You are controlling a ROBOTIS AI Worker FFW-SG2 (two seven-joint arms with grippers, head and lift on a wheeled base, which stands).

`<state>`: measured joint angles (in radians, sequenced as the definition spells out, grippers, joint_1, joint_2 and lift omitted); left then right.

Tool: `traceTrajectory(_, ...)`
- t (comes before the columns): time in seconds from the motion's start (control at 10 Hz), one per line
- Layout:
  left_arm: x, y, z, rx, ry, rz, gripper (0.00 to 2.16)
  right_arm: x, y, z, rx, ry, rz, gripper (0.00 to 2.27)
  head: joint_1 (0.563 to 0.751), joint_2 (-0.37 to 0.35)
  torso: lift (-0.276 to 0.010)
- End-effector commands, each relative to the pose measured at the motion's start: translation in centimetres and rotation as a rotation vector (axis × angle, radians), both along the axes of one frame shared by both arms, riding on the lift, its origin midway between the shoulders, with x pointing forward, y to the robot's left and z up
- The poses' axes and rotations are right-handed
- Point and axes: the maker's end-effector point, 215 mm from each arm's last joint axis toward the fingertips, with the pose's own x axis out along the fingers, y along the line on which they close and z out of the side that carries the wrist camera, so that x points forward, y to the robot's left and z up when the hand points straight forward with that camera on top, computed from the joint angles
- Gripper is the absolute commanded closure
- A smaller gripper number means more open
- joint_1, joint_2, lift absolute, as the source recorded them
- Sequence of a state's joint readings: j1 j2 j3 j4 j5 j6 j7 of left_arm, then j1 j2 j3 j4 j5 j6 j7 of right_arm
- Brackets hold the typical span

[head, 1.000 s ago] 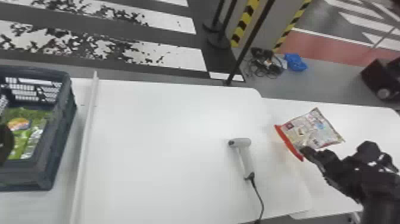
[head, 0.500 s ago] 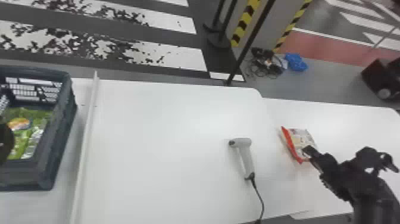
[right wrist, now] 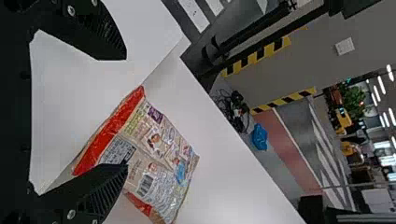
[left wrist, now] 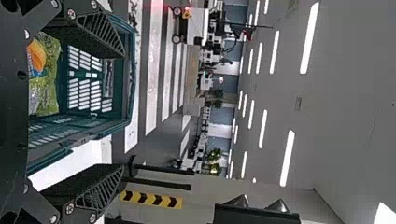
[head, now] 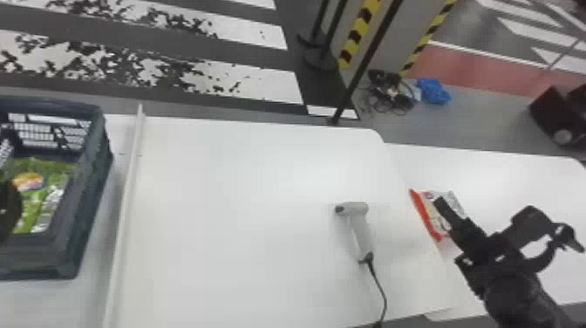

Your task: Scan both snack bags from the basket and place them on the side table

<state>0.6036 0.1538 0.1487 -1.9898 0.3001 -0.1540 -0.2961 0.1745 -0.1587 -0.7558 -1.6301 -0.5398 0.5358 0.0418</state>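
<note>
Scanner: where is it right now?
In the head view, the scanner lies right of centre on the white table, between the basket at far left and the red-edged snack bag.

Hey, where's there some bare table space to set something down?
The widest patch is on the main table, between the white strip and the scanner. The side table is bare toward its far right corner. It's crowded around the snack bag and right gripper, and inside the basket.
</note>
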Motion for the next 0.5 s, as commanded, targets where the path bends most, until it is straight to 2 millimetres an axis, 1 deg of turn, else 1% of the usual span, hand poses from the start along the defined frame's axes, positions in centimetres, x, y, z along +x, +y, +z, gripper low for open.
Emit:
traceTrajectory(0.0,0.0,-0.1,0.2,-0.008,-0.001,0.006,0.16,1.3,5.1,2.6,-0.103,-0.044,0.084,0.04,0.695,-0.35,-0.074)
traceTrajectory(0.1,0.0,-0.1,0.0,-0.013,0.005,0.021,0.16,2.1,8.7,4.1,-0.165,-0.074,0.14,0.04,0.695,-0.35,-0.074)
traceTrajectory(0.3,0.4,-0.6,-1.0,-0.017,0.055,0.044,0.16,3.2,16.8,7.3,-0.298,-0.156,0.273,0.03,0.695,-0.337,-0.074)
traceTrajectory(0.4,0.5,-0.9,-1.7,-0.02,0.091,0.051,0.16,3.3,20.1,8.4,-0.351,-0.186,0.322,0.03,0.695,-0.281,-0.074)
